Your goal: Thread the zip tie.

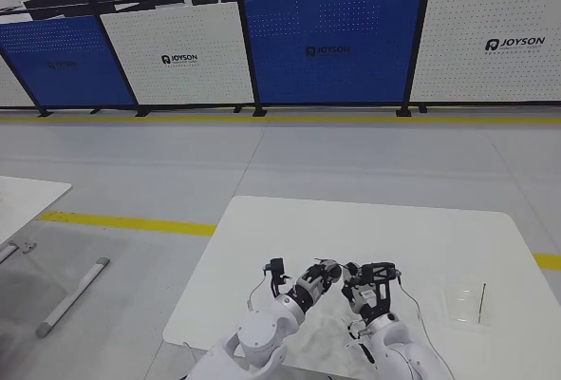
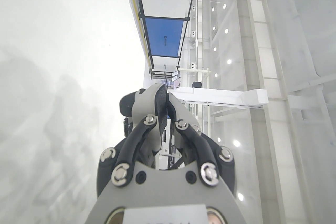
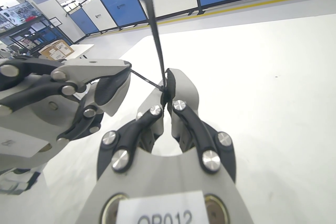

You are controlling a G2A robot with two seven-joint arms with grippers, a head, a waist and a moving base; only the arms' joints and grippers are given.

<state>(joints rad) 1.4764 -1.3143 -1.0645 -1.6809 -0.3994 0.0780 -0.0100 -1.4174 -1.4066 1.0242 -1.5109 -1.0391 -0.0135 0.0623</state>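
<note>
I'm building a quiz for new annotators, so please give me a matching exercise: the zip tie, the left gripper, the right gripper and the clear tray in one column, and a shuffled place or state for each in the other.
1 zip tie
2 left gripper
3 right gripper
4 clear tray

A on the table, apart from both arms
B shut on the tie's thin strand
C black, spanning both grippers
D shut where the wide strap rises

Pairs: 1-C, 2-B, 3-D, 4-A.
</note>
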